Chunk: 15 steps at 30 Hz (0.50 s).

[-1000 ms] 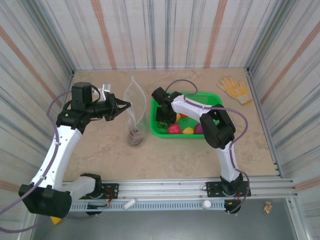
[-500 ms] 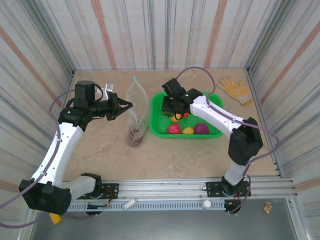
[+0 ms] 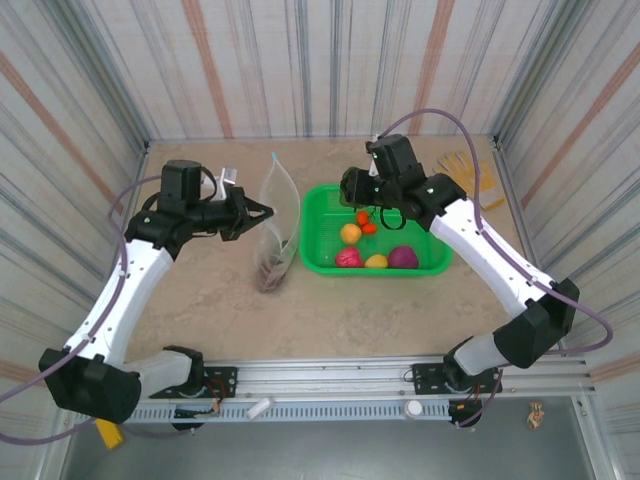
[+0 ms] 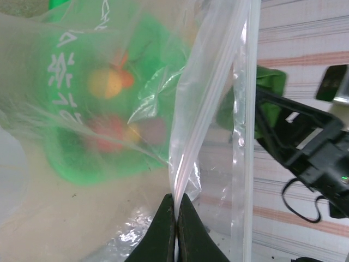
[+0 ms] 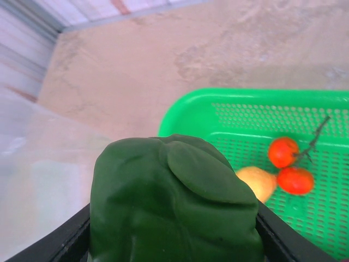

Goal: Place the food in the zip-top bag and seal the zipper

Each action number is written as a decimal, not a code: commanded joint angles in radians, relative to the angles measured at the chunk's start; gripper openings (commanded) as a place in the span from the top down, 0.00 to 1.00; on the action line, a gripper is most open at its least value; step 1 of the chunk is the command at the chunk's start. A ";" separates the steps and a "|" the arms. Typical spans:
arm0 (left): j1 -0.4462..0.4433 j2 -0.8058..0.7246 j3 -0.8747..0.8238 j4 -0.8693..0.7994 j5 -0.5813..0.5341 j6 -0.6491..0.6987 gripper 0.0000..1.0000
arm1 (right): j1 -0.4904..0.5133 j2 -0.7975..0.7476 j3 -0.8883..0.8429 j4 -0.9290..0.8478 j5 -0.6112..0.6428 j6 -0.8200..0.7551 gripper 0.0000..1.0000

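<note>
Right gripper (image 3: 352, 188) holds green vegetable (image 5: 174, 202) above basket (image 3: 422, 267).

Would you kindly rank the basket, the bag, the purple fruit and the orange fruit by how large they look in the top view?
1. basket
2. bag, held upright, so likely foreshortened
3. purple fruit
4. orange fruit, a little smaller than the purple one
</note>
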 commanded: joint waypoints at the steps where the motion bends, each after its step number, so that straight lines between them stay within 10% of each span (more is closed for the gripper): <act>1: -0.012 0.014 0.028 0.019 0.012 0.012 1.00 | 0.008 -0.026 0.089 0.024 -0.128 -0.035 0.46; 15: -0.028 0.002 0.147 -0.083 -0.008 0.109 1.00 | 0.179 0.130 0.349 0.024 -0.327 -0.055 0.44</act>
